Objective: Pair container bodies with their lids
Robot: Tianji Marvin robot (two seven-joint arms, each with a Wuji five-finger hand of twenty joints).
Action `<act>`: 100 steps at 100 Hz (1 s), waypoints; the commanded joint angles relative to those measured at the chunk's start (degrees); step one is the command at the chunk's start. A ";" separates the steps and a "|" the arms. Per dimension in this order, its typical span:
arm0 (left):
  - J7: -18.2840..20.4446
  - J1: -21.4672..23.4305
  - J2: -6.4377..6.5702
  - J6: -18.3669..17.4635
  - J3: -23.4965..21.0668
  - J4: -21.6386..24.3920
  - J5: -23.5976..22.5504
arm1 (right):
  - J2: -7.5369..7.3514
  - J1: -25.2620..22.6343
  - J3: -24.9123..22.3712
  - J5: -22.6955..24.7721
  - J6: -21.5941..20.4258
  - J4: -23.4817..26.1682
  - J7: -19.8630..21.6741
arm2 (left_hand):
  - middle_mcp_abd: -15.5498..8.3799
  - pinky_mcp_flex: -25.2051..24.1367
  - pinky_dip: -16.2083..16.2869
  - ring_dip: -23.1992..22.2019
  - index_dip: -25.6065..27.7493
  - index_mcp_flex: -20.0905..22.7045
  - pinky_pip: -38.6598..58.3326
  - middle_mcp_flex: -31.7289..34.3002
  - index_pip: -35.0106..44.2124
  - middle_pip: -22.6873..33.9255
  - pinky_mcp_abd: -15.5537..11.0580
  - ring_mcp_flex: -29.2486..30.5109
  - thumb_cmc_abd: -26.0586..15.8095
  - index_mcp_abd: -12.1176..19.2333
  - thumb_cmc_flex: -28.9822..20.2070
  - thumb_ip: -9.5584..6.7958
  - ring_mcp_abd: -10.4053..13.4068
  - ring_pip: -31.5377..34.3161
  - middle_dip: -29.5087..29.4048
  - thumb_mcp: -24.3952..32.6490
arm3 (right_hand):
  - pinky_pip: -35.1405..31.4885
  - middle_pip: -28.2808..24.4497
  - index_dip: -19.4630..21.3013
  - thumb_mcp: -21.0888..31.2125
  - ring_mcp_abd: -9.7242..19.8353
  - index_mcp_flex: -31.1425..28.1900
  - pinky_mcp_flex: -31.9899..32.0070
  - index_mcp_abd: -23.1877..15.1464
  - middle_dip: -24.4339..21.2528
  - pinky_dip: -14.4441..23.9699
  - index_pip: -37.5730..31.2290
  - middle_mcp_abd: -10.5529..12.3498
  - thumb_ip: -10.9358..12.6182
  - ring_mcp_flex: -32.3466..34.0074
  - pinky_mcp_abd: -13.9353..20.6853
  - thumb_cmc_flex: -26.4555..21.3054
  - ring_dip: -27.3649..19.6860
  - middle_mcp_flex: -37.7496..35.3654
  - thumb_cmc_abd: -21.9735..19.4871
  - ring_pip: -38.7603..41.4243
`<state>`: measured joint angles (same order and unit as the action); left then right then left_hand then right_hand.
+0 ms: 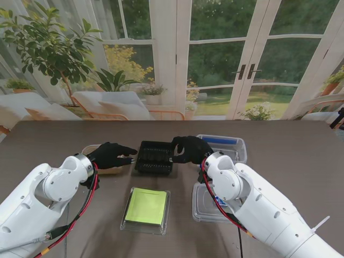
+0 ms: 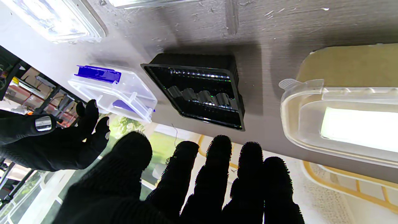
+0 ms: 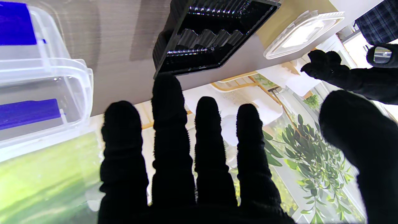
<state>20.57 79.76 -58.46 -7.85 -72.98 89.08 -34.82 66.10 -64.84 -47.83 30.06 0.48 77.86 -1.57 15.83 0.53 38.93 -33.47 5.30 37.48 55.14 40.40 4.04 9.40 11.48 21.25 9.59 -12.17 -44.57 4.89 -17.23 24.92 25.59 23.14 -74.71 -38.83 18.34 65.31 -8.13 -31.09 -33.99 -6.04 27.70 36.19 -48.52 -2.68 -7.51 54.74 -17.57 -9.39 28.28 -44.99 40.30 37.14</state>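
my left hand point(image 1: 110, 154) and right hand point(image 1: 189, 148) flank the black ribbed tray point(image 1: 156, 157) at table centre, fingers spread, gripping nothing; whether the fingertips touch its rims i cannot tell. clear box with blue insert point(image 1: 226, 145) sits just right of it, tan-bottomed container point(image 2: 342, 102) left. nearer to me: clear lid over green sheet point(image 1: 145, 208) and clear lid point(image 1: 207, 204), bare table between.

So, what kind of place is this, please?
Probably a sunroom or garden room in a home, though the backdrop may be artificial. Glass doors open onto greenery, a potted tree and cushioned chairs stand behind the wooden table, where food boxes lie.
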 commanded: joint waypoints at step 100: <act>-13.69 -9.90 -1.46 -5.64 17.54 -11.97 -15.23 | -0.70 -6.86 -5.05 0.97 -0.63 6.02 0.43 | -0.07 -4.49 -1.21 -1.39 2.52 0.72 -3.80 -6.93 2.78 2.37 -4.83 -6.08 13.18 -0.71 5.77 0.13 2.21 0.14 4.27 18.43 | -0.37 -1.62 1.84 3.70 1.14 -1.34 2.48 -0.21 0.92 -0.42 -1.97 0.68 -1.81 1.91 1.05 -0.71 0.85 -1.93 4.04 1.97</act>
<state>6.02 70.57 -59.09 -14.25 -55.83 77.49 -49.83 65.56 -71.09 -52.47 30.93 -0.14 83.28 -2.02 16.05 -2.47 38.19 -35.34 7.66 39.38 52.53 35.34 7.67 11.98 8.91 16.61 20.96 -12.10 -40.41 4.84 -15.80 25.73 30.59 39.29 -74.71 -40.45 19.82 67.73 -7.59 -31.76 -34.33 -6.04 28.35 36.19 -50.58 -2.30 -8.10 55.42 -17.47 -10.06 28.34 -45.90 42.84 38.33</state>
